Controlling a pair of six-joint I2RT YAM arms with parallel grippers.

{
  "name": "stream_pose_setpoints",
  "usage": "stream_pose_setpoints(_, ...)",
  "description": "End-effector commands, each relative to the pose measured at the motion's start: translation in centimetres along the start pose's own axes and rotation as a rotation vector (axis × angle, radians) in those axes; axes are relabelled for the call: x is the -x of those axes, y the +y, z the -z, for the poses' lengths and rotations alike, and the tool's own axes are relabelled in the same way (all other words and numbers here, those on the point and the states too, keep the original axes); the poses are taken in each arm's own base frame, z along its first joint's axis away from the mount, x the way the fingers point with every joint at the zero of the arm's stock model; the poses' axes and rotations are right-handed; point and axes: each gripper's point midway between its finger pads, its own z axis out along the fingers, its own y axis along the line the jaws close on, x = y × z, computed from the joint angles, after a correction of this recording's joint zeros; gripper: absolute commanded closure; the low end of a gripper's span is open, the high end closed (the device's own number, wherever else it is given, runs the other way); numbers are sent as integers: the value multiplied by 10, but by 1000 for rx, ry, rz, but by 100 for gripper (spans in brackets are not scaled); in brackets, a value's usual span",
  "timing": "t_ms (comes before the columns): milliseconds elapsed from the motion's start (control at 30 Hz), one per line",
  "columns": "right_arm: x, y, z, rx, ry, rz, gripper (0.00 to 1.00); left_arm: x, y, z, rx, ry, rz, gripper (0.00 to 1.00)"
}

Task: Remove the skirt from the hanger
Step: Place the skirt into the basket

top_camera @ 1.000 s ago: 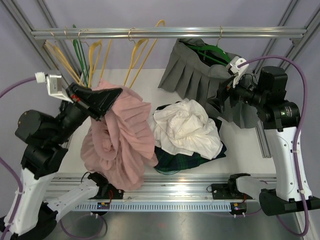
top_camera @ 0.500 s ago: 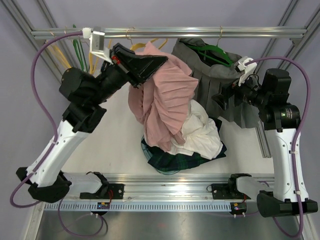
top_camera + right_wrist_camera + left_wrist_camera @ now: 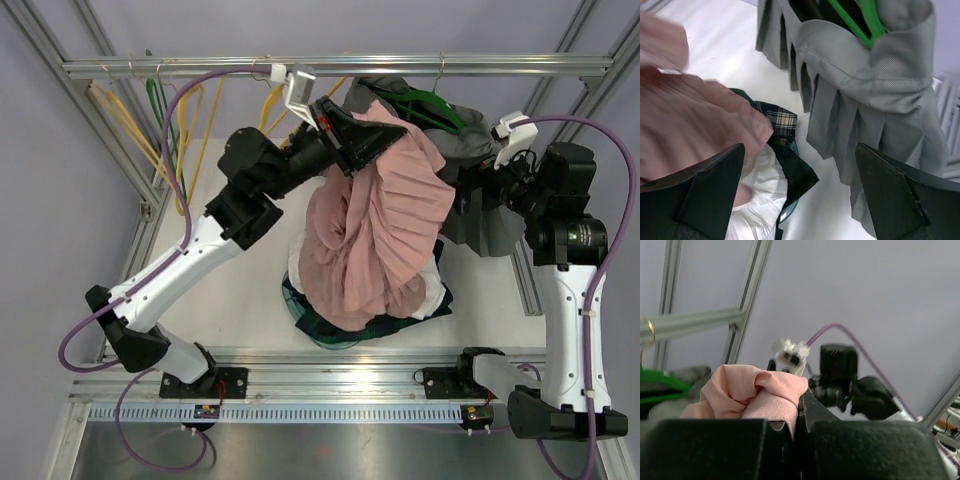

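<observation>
Left wrist, unlike overhead: fold of pink skirt [image 3: 752, 392] tight between jaws

Held skirt [image 3: 375, 230] over pile [image 3: 330, 325], beside hung skirt [image 3: 860, 85]

A grey pleated fabric skirt [image 3: 478, 228] hangs on a green plastic hanger [image 3: 428, 105], whose metal hook sits over the top rail at the right. Its waistband is open around the hanger's arms and its pleats fall straight down. A pink pleated skirt [image 3: 375, 230], off any hanger, dangles bunched just left of it, overlapping its left side.
</observation>
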Motion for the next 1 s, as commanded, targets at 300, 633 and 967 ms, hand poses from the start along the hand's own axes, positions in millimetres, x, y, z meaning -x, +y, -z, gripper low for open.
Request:
stream_pose_setpoints(300,6,-12,9,-79,-31,-9,1,-139,85,61,193,281,-181,100)
stream_pose_setpoints(633,-2,-4,6,-21,5,-27,0,-274,125,147,315,686,-254,100)
stream_pose_setpoints(967,-4,8,8,63,42,-5,1,-359,168,216,472,882,-213,100)
